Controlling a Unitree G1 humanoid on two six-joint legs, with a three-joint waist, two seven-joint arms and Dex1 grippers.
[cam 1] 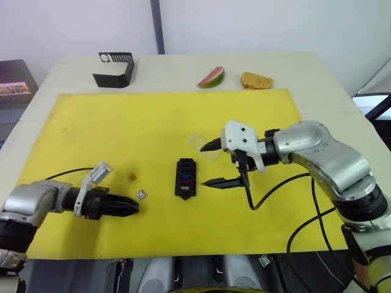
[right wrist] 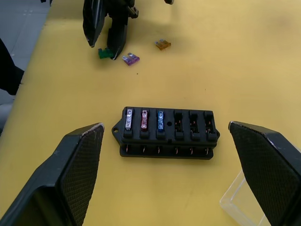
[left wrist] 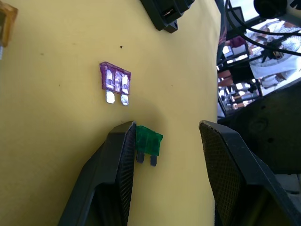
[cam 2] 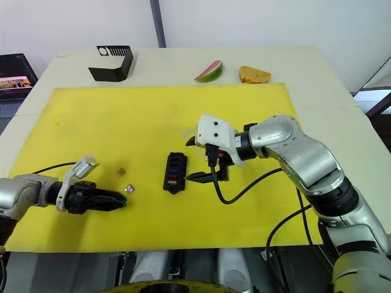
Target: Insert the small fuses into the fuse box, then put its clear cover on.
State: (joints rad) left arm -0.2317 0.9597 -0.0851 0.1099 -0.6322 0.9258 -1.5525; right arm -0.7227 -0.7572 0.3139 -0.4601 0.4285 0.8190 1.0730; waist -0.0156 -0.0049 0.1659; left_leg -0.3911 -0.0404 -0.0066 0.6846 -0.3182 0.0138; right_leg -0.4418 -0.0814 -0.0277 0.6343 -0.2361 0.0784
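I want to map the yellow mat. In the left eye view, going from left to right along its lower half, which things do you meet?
Left pincer → purple fuse → fuse box → right pincer.

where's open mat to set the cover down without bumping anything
Bare yellow mat lies between the black stand and the fuse box. Crowded: around the loose fuses by the left pincer, and the right pincer by the clear cover.

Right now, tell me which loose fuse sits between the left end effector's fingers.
The green fuse, lying against one finger of the open left end effector. The purple fuse lies just beyond the fingertips; the orange fuse farther off.
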